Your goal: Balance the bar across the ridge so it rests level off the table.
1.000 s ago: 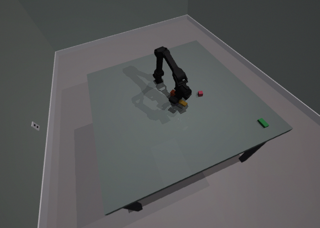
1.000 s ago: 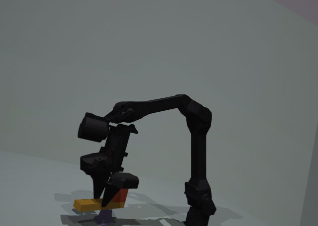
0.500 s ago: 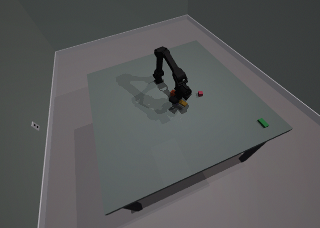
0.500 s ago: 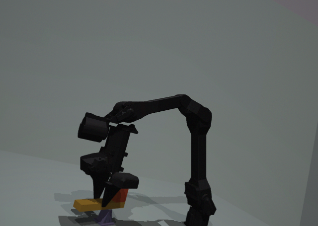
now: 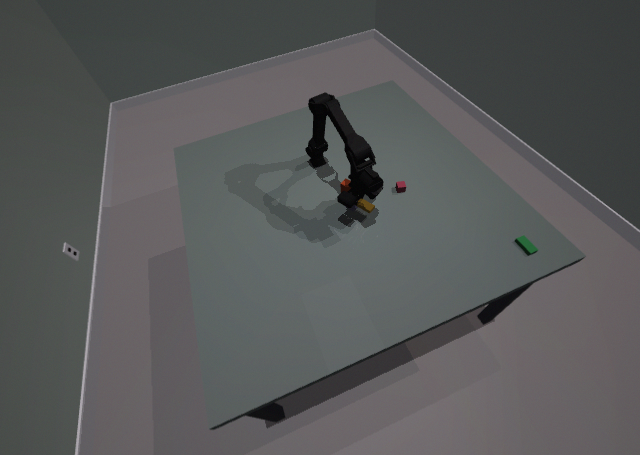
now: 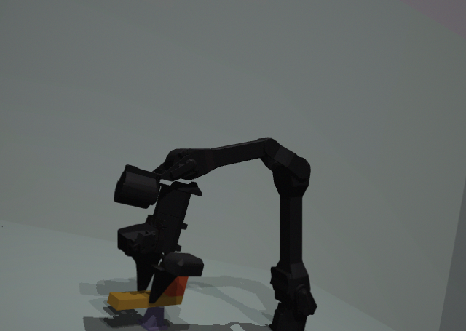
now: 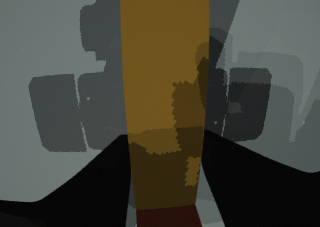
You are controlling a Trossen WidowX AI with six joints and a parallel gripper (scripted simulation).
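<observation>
The yellow bar (image 5: 366, 206) (image 6: 129, 301) (image 7: 165, 47) is held above the table and looks close to level. An orange-red block (image 5: 345, 184) (image 6: 181, 285) (image 7: 169, 219) is at the bar's end nearer the arm's base, standing up from it. The purple ridge (image 6: 154, 316) is under the bar, and its top appears to meet the underside; exact contact cannot be told. My gripper (image 5: 358, 198) (image 6: 147, 296) (image 7: 164, 141) is shut on the bar, one finger against each long side, roughly above the ridge. The ridge is mostly hidden in the top view and not visible in the wrist view.
A small pink-red cube (image 5: 400, 186) lies on the table (image 5: 268, 305) beside the gripper, on the right in the top view. A flat green block (image 5: 526, 245) lies near the table's right corner. The arm's base stands behind the bar.
</observation>
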